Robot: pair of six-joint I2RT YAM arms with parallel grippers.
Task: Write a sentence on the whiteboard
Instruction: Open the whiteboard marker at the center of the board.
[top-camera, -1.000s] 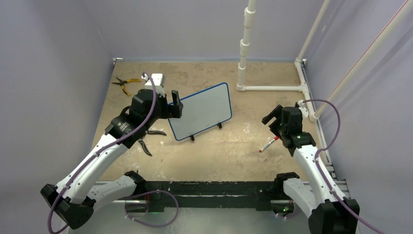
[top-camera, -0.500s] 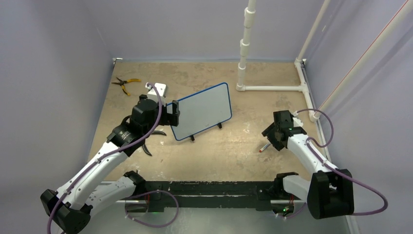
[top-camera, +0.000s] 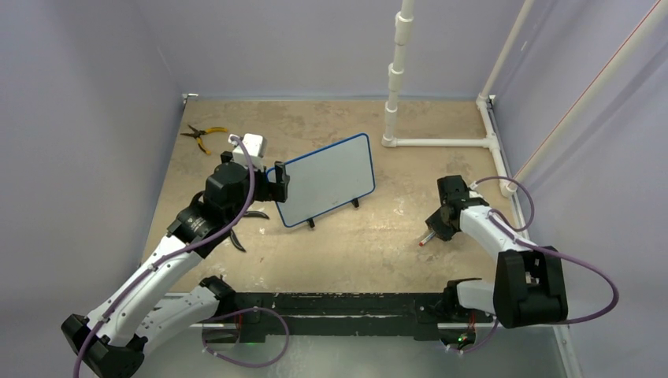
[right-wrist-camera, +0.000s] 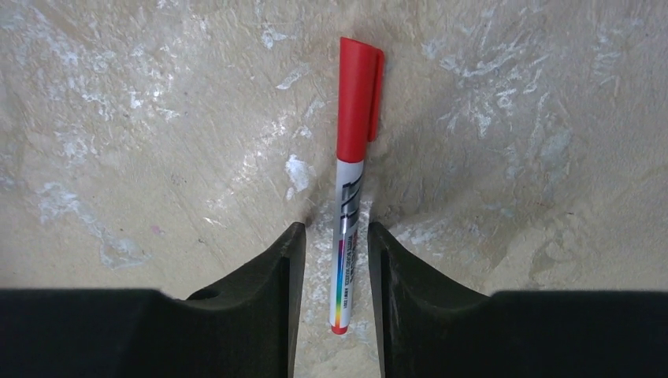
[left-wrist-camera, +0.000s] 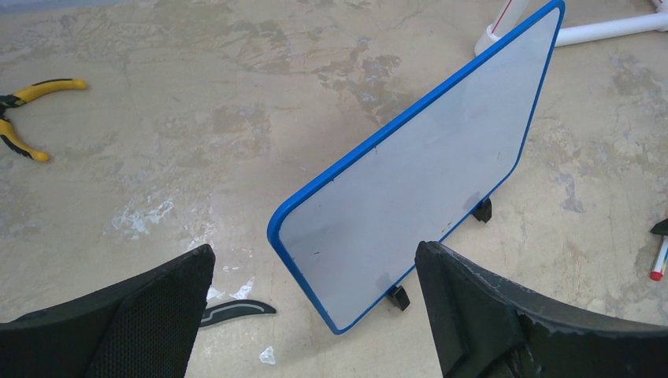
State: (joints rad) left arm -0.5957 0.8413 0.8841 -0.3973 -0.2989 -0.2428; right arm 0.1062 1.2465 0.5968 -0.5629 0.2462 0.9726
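The whiteboard (top-camera: 323, 179) (left-wrist-camera: 417, 181) stands tilted on two small black feet mid-table, blue-framed. Its white face is blank, and the sentence is not in view. My left gripper (top-camera: 280, 178) (left-wrist-camera: 313, 250) hovers at the board's left edge, open wide, with nothing between its fingers. A red-capped marker (top-camera: 426, 238) (right-wrist-camera: 350, 157) lies flat on the table at the right. My right gripper (top-camera: 438, 224) (right-wrist-camera: 336, 228) is down on the table astride the marker's white barrel. Its jaws are narrow, with a small gap showing on each side of the barrel.
Yellow-handled pliers (top-camera: 203, 135) (left-wrist-camera: 24, 118) lie at the back left. Black-handled pliers (top-camera: 240, 228) (left-wrist-camera: 236, 309) lie under my left arm. A small white box (top-camera: 254, 146) is fixed to my left wrist. A white PVC pipe frame (top-camera: 394, 87) (left-wrist-camera: 614, 27) stands at the back right.
My right arm has dropped down onto the marker, and its jaws have narrowed around the barrel. My left gripper has drifted slightly left, staying open.
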